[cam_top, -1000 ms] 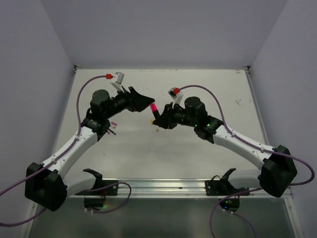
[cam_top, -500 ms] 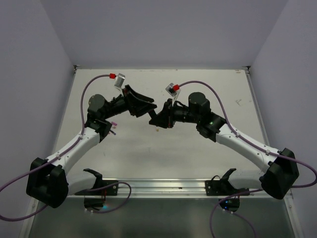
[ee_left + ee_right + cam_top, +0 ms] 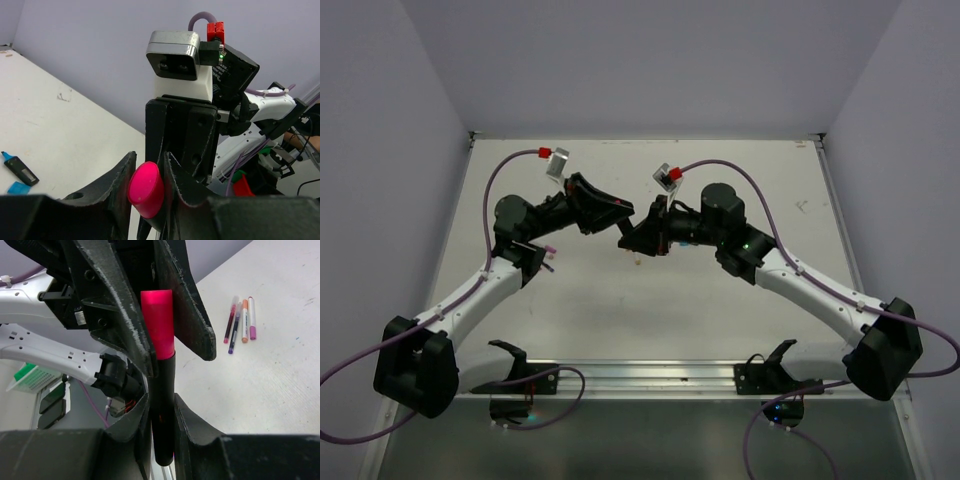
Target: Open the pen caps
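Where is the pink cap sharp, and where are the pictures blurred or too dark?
Left wrist view: pink cap sharp, jaws at the bottom edge soft. Right wrist view: cap very bright, near jaws blurred, thin pens clear. Top view: even light, but the black jaws merge and the cap is not visible.

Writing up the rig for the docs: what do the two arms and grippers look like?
The left arm and right arm match: white links, black joints and bases. A purple cable loops to a red plug on each grey-and-white wrist camera. The left gripper and right gripper are black; their tapered fingers are scuffed pale.
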`<action>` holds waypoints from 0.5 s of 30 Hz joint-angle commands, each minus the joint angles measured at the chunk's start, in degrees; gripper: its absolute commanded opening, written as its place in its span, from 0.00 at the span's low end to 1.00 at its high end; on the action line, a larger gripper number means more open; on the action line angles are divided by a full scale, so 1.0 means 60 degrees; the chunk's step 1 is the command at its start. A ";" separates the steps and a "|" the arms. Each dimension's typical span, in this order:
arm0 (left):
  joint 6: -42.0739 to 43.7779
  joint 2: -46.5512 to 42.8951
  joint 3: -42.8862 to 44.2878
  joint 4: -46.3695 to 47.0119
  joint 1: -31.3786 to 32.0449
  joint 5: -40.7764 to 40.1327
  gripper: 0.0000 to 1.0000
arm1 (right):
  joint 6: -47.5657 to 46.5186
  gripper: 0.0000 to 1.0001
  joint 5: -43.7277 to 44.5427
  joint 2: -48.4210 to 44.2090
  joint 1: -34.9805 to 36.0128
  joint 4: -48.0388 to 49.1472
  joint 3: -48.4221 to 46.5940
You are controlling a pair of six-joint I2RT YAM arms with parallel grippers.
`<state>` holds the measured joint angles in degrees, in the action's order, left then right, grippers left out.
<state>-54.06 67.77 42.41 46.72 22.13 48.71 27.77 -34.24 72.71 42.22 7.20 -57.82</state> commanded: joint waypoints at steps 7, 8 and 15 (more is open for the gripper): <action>-0.0320 0.0043 -0.0067 0.0973 -0.0070 0.0290 0.10 | -0.0073 0.00 -0.0255 0.0113 -0.0034 0.0631 -0.0236; -0.0350 0.0043 -0.0067 0.1017 -0.0070 0.0276 0.09 | -0.0058 0.00 -0.0284 0.0114 -0.0020 0.0645 -0.0149; -0.0365 -0.0161 -0.0111 0.1544 -0.0070 -0.0060 0.00 | 0.0059 0.00 -0.0841 -0.0003 -0.0034 0.0806 0.0583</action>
<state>-56.64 68.03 42.13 50.09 21.87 49.04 27.05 -37.04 73.06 42.24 11.14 -56.49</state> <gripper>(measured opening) 0.250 0.218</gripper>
